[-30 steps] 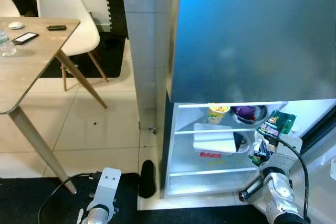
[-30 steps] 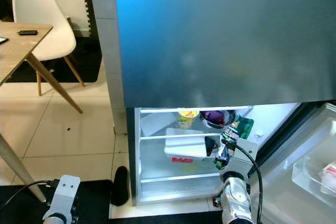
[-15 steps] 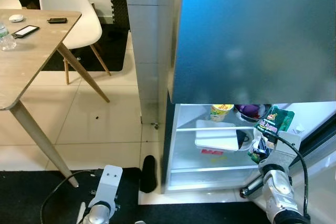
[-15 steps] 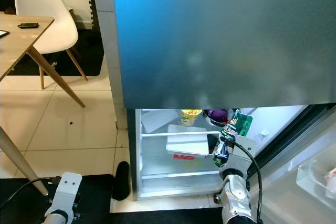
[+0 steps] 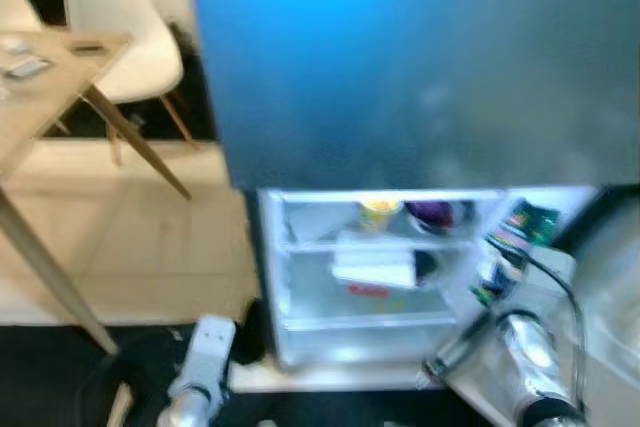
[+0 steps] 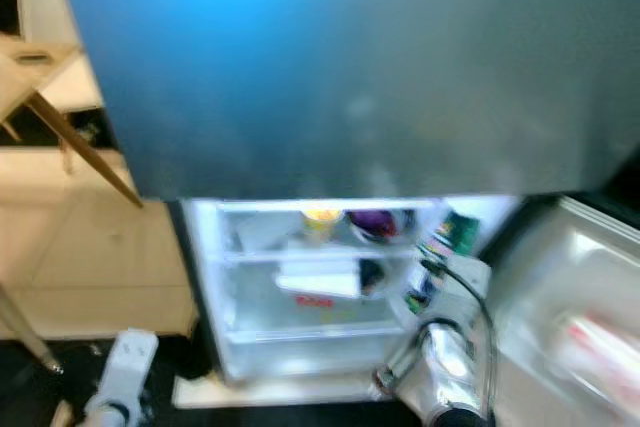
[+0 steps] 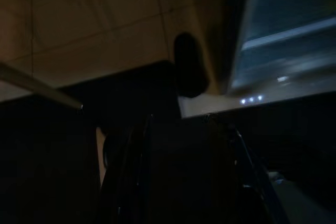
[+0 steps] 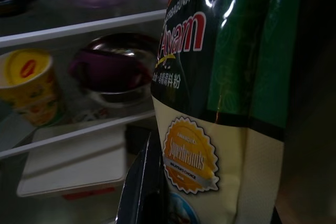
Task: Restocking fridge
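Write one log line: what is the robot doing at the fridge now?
task: restock fridge | right hand: holding green packet at open fridge | shelf: yellow cup, bowl | left hand: idle

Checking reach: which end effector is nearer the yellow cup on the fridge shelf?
Right. The right end effector, holding a green packet, is beside the yellow cup's shelf; the left end effector hangs low by the floor.

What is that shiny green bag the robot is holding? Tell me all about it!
The glossy green and cream packet looks like plastic foil. Its top part is dark green with red and white lettering, its lower part cream with a gold seal badge. It stands upright, clamped in the right gripper, one black finger pressed to its side, in front of the open fridge, near the shelf with a yellow cup.
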`<state>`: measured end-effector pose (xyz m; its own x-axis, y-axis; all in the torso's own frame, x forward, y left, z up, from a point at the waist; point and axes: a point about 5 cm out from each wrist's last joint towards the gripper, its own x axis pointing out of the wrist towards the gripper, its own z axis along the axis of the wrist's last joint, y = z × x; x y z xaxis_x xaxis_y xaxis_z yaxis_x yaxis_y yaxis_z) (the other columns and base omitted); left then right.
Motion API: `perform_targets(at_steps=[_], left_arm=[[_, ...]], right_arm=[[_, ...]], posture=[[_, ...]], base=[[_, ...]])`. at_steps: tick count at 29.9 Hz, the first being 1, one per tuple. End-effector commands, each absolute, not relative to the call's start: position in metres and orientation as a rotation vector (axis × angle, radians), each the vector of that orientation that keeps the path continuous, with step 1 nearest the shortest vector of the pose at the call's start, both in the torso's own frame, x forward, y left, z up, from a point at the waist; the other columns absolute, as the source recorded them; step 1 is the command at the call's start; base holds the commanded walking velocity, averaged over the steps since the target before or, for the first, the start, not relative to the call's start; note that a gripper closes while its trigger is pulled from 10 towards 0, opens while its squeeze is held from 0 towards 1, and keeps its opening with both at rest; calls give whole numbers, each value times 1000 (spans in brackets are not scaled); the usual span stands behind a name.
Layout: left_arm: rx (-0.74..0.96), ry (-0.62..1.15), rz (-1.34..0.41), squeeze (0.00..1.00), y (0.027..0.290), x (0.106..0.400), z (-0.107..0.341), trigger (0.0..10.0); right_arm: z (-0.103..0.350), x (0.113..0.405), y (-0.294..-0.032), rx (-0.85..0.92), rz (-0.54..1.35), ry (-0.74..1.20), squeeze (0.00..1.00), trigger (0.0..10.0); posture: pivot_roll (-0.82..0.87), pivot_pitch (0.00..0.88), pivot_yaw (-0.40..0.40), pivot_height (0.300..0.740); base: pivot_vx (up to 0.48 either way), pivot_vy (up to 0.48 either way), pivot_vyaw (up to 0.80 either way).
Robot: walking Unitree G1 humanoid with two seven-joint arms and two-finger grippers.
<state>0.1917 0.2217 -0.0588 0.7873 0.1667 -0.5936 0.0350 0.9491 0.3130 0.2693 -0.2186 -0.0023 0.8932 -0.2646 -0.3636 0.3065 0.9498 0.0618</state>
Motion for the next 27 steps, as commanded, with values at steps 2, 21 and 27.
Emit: perform_targets(at_steps=[2, 21, 27], left_arm=[[315, 685, 62, 0, 218, 186, -63, 10000], [286, 684, 78, 0, 220, 185, -63, 10000], [289, 687, 78, 0, 220, 184, -64, 10000]], right_arm=[[3, 271, -226, 109, -313, 331, 0, 10000], [19, 283, -141, -29, 274, 248, 0, 10000], [1, 276, -138, -37, 220, 349, 0, 10000]], posture=[[-18, 18, -45, 740], [-17, 25, -42, 740], [-6, 28, -41, 740]], base=[[0, -375, 0], [0, 0, 0], [0, 0, 0]])
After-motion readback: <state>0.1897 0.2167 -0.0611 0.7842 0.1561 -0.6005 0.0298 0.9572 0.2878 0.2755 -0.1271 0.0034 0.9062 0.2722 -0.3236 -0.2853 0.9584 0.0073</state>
